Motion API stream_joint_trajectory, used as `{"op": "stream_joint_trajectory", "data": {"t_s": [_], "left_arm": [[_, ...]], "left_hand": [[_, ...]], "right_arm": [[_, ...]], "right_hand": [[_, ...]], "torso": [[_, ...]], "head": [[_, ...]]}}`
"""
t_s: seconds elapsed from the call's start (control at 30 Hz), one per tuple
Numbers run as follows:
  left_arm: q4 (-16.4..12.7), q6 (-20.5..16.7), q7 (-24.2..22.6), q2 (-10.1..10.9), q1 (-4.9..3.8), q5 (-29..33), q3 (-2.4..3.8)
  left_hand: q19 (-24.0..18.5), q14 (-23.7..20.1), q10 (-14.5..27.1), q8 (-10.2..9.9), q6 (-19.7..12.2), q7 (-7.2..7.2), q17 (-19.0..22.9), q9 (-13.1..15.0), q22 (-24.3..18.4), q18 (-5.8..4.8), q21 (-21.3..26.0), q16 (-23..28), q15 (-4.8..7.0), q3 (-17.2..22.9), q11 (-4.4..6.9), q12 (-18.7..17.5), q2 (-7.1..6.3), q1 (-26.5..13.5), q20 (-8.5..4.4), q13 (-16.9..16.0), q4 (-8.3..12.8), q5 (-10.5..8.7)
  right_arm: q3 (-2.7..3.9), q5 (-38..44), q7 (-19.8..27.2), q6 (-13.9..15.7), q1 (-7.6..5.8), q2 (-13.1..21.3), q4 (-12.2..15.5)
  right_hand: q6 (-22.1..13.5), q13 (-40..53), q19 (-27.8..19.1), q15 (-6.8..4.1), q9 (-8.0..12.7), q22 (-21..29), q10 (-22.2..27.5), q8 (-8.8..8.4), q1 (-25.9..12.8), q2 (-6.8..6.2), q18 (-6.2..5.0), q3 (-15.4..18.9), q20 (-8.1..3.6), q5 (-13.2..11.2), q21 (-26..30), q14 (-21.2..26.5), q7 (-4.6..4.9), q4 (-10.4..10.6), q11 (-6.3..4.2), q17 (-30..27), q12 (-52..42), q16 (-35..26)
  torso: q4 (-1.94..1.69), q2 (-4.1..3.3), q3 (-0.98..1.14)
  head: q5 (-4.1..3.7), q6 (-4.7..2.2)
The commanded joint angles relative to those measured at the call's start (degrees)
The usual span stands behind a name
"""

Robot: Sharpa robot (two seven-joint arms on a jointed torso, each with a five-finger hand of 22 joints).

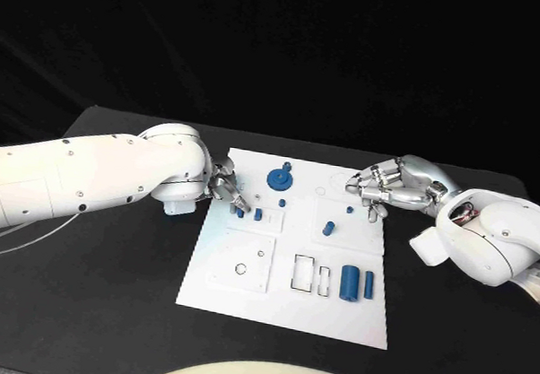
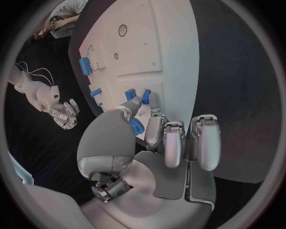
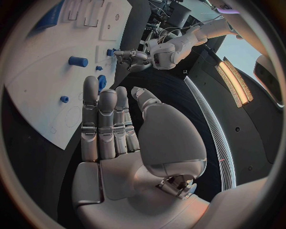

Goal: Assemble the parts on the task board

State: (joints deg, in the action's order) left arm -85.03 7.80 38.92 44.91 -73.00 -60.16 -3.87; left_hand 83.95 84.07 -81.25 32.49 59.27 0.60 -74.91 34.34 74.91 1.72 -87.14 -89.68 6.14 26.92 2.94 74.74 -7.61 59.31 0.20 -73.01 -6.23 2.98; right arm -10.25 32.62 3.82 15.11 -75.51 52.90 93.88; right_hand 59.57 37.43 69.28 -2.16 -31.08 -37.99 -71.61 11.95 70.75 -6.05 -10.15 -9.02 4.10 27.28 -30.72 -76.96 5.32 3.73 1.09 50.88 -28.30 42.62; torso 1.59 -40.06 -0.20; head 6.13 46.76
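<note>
Blue parts, about eight, dot the task board; left hand pinches one, right hand holds nothing.

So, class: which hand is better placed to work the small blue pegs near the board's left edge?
Left. The left hand has its fingers at the small blue pegs; the right hand hovers open at the task board's far right corner.

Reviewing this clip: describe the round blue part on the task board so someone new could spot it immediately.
Find the white task board in the middle of the black table. On its far half, between the two robot hands, sits the round blue part. It is a wide disc, the largest blue piece at that end, unlike the small pegs nearer the middle and the two long blocks at the near right.
</note>
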Motion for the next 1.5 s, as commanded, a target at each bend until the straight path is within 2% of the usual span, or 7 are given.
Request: {"op": "stream_joint_trajectory", "data": {"t_s": [0.03,0.4,0.8,1.17,1.3,1.4,1.5], "left_arm": [[-0.04,1.26,0.43,-0.13,0.01,-0.5,0.01],[0.01,1.16,0.64,-0.13,0.01,-0.52,0.01],[-0.04,-0.45,0.27,0.04,0.02,-0.52,0.02],[-0.27,-3.39,-0.66,0.45,0.03,0.27,0.14],[-0.63,-5.89,-2.4,0.96,0.03,1.39,0.25],[-1.01,-9.4,-4.8,1.52,0.04,2.77,0.33],[-1.22,-13.48,-8.78,1.91,0.04,4.42,0.38]], "left_hand": [[4.23,5.93,-0.45,-0.18,0.44,-0.01,-15.09,-0.13,10.96,-0.73,-0.39,-0.32,0.38,-0.76,-0.03,0.25,0.02,-0.58,-0.34,-0.12,-0.11,-0.22],[4.32,5.93,-0.55,-0.23,0.71,0.03,-15.09,-0.48,11.15,-0.77,-0.49,-0.32,0.39,-3.62,-0.06,0.32,0.05,-0.97,-0.36,-0.29,-1.43,-0.22],[4.35,5.93,-0.7,-0.22,1.05,0.07,-15.09,-1.04,11.25,-0.79,-0.52,-0.32,0.35,-11.97,-0.08,0.4,-0.77,-1.86,-0.34,-0.55,-4.49,-0.21],[4.35,5.93,-0.7,-0.11,1.04,-0.01,-15.09,-1.46,11.23,-0.78,-0.47,-0.32,0.37,-18.52,0.0,0.26,0.88,-0.53,-0.41,-0.57,-7.73,-0.21],[4.17,5.93,0.3,-0.38,0.13,0.29,-15.09,-1.63,10.85,-0.69,-0.22,-0.32,0.03,-20.38,-0.14,-1.22,1.31,-0.32,-0.32,0.91,-9.01,-0.22],[3.36,5.93,1.78,-0.63,-1.07,0.76,-15.09,-1.74,9.09,-0.26,0.93,-0.32,-0.41,-22.03,-0.52,-3.18,1.74,0.14,-0.26,2.86,-10.03,-0.21],[1.08,5.93,7.22,-1.56,-3.9,2.02,-15.09,-2.1,4.3,0.86,4.2,-0.32,-1.34,-23.76,-1.53,-10.69,2.61,1.46,0.19,10.29,-10.23,-0.17]], "right_arm": [[0.01,0.12,0.31,-0.67,0.03,-0.01,0.12],[0.01,0.25,0.24,-0.41,0.03,0.04,0.15],[0.01,0.27,0.24,-0.35,0.03,0.07,0.12],[0.01,0.34,0.27,-0.35,0.03,0.0,0.03],[0.01,0.34,0.26,-0.29,0.04,-0.02,-0.05],[0.01,0.35,0.22,-0.25,0.05,-0.07,-0.16],[0.01,0.36,0.22,-0.21,0.1,-0.11,-0.27]], "right_hand": [[-0.52,0.06,-0.42,-0.12,-0.08,-0.08,0.42,0.27,0.1,0.68,-0.25,-0.03,-0.06,0.35,-0.36,0.45,-0.04,0.39,-0.17,0.03,-0.3,-0.17],[-0.52,0.06,-0.42,-0.12,-0.08,-0.08,0.42,0.27,0.1,0.68,-0.25,-0.03,-0.06,0.35,-0.36,0.45,-0.04,0.39,-0.17,0.03,-0.3,-0.17],[-0.52,0.06,-0.42,-0.12,-0.08,-0.08,0.42,0.27,0.1,0.68,-0.25,-0.03,-0.06,0.35,-0.36,0.45,-0.04,0.39,-0.17,0.03,-0.3,-0.17],[-0.52,0.06,-0.42,-0.12,-0.08,-0.08,0.42,0.27,0.1,0.68,-0.25,-0.03,-0.06,0.35,-0.36,0.45,-0.04,0.39,-0.17,0.03,-0.3,-0.17],[-0.52,0.06,-0.42,-0.12,-0.08,-0.08,0.42,0.27,0.1,0.68,-0.25,-0.03,-0.06,0.35,-0.36,0.45,-0.04,0.39,-0.17,0.03,-0.3,-0.17],[-0.52,0.06,-0.42,-0.12,-0.08,-0.08,0.42,0.27,0.1,0.68,-0.25,-0.03,-0.06,0.35,-0.36,0.45,-0.04,0.39,-0.17,0.03,-0.3,-0.17],[-0.52,0.06,-0.42,-0.12,-0.08,-0.08,0.42,0.27,0.1,0.68,-0.25,-0.03,-0.06,0.35,-0.36,0.45,-0.04,0.39,-0.17,0.03,-0.3,-0.17]], "torso": [[-0.06,-0.02,-0.02],[0.04,0.02,0.01],[0.02,0.01,-0.02],[0.02,-0.01,-0.03],[0.03,0.0,-0.03],[0.06,-0.01,-0.08],[0.0,-0.01,-0.05]], "head": [[0.03,0.03],[0.02,0.14],[0.02,0.18],[-0.01,0.05],[-0.15,0.01],[-0.31,-0.15],[-0.4,-0.23]]}}
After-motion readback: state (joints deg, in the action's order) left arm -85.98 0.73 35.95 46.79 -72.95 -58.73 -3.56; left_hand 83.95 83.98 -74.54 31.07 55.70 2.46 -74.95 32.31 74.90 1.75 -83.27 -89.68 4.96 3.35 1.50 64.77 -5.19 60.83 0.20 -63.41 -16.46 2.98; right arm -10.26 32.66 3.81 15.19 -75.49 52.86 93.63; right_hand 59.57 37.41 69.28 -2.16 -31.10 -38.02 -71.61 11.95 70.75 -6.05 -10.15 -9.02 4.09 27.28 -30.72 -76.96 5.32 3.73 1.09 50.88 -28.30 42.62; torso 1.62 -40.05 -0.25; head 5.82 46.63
